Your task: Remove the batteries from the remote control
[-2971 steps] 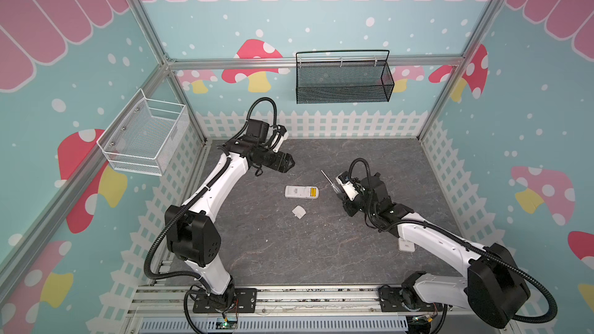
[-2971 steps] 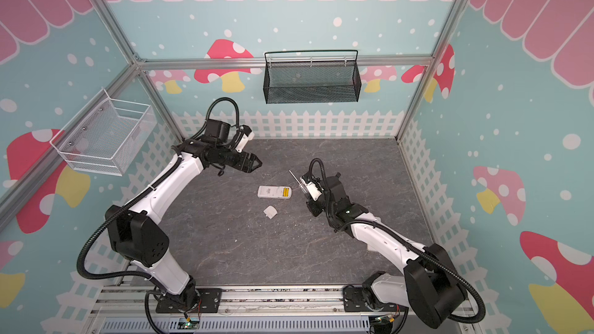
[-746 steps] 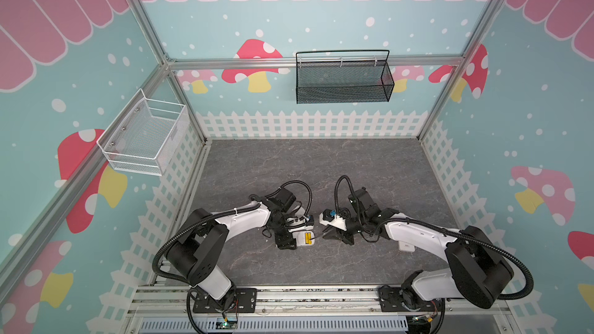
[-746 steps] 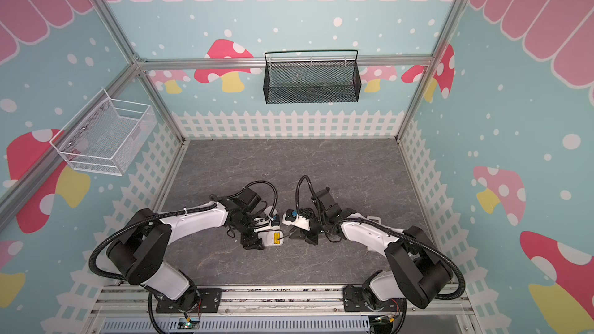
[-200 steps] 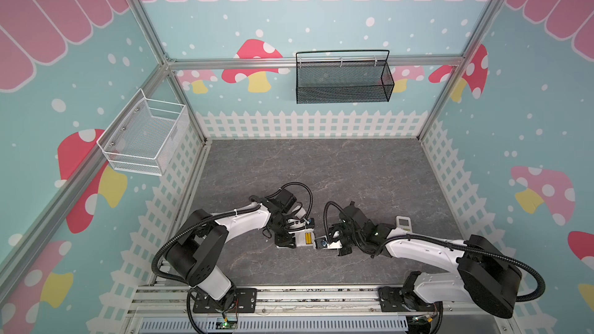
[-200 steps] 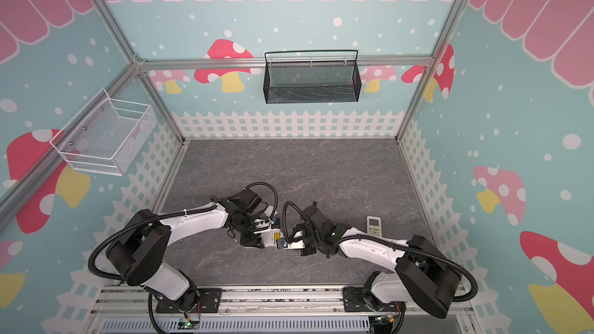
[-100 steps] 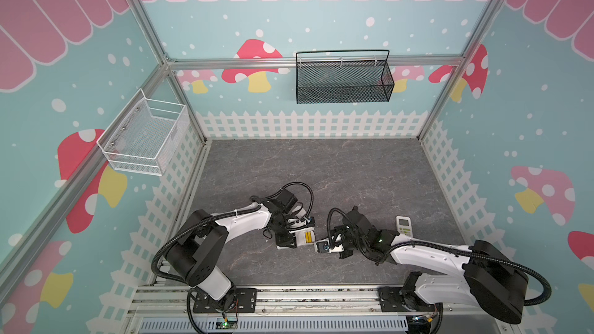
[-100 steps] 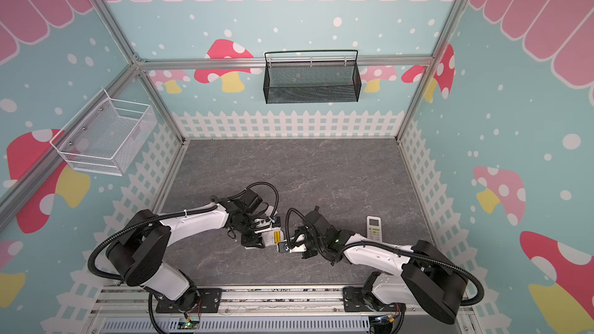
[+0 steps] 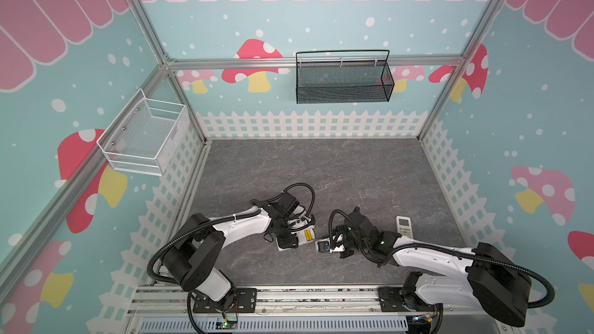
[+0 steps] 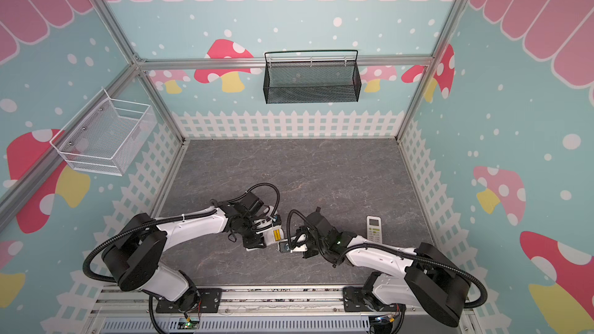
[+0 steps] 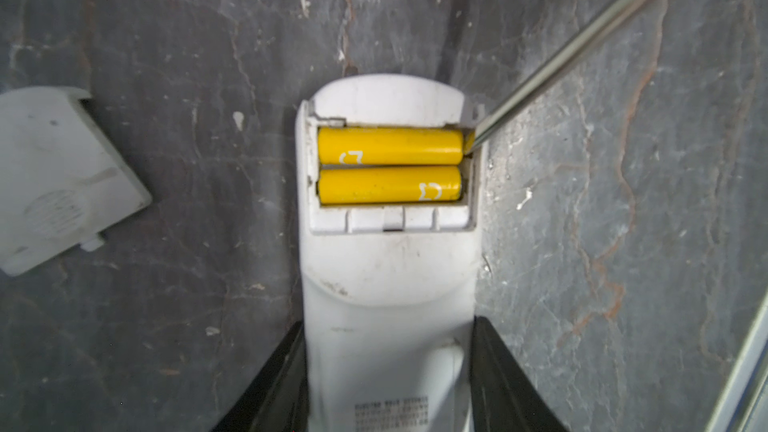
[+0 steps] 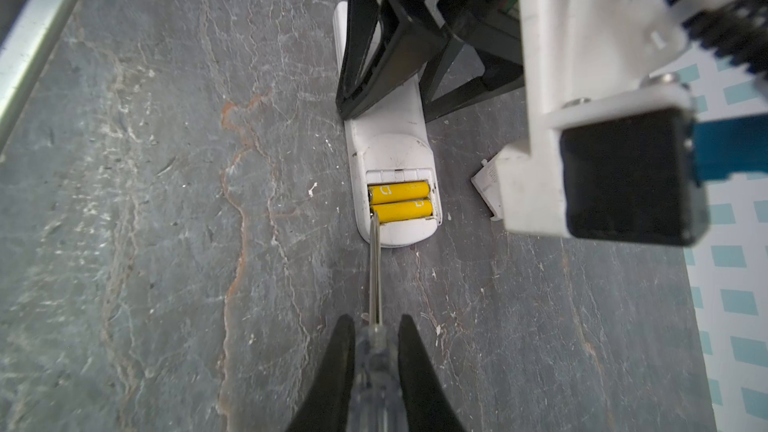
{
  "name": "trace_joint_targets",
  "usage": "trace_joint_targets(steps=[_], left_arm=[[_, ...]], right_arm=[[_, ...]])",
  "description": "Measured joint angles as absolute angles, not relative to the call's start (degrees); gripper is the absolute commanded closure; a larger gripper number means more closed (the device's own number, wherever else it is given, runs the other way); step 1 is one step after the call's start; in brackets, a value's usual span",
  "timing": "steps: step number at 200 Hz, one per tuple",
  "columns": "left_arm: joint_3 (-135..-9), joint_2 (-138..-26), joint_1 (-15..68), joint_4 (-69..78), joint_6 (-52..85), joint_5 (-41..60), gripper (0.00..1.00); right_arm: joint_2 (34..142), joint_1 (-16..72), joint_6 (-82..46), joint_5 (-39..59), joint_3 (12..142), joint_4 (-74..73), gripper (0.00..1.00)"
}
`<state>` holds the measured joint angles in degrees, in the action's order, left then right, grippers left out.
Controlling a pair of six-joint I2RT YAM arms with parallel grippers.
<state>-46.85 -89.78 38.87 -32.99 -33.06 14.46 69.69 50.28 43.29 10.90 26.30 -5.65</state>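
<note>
The left gripper (image 11: 387, 324) has its two black fingers (image 11: 286, 367) about half spread and pressed against the long sides of the white remote control (image 11: 386, 276), pinning it flat on the grey stone-look table (image 9: 321, 168). Past the fingertips the battery bay lies uncovered, and the two yellow batteries (image 11: 390, 191) sit in it side by side, crosswise to the remote's length. The right gripper (image 12: 375, 326) is closed tight on the clear handle of a screwdriver (image 12: 375, 268). Its steel shaft slants down into a corner of the bay, with the tip at the end of the battery nearest the remote's rounded end. The loose battery cover (image 11: 54, 176) lies on the table just beside the remote, apart from it. In the right wrist view the left arm's camera mount hides most of that cover. In both top views the left gripper covers most of the remote, and only a yellow patch shows. A second remote (image 9: 403, 225) lies well apart beside the right arm. A black mesh basket (image 9: 342, 80) and a white wire basket (image 9: 144, 139) hang on the walls.
</note>
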Motion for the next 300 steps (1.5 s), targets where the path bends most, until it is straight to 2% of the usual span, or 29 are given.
trace_joint_targets(steps=[19,56,93,120,164,219,300], left_arm=[[-46.83,-89.73,39.16,-32.88,-32.05,13.87,0.73],[-46.74,-89.65,39.68,-32.6,-32.27,13.15,0.73],[-46.74,-89.56,39.9,-32.56,-32.32,12.78,0.76],[-46.78,-89.56,39.9,-32.64,-33.3,12.8,0.87],[-47.2,-89.6,39.9,-33.12,-38.79,13.08,0.94],[-48.03,-90.11,40.03,-34.35,-44.18,13.65,0.95],[-48.6,-90.61,39.92,-35.14,-45.45,14.15,0.95]], right_arm=[[69.43,50.28,43.31,10.11,26.2,-5.54,1.0],[69.28,48.23,43.46,-0.58,26.02,-9.98,1.0],[68.51,48.25,43.51,-1.93,26.04,-10.48,1.0],[66.7,47.27,43.42,4.8,28.32,-4.86,1.0],[69.06,43.75,42.26,19.66,36.64,4.89,1.0],[71.61,39.75,39.81,31.09,36.77,9.23,1.0],[75.85,39.7,38.94,34.33,36.77,9.23,1.0]])
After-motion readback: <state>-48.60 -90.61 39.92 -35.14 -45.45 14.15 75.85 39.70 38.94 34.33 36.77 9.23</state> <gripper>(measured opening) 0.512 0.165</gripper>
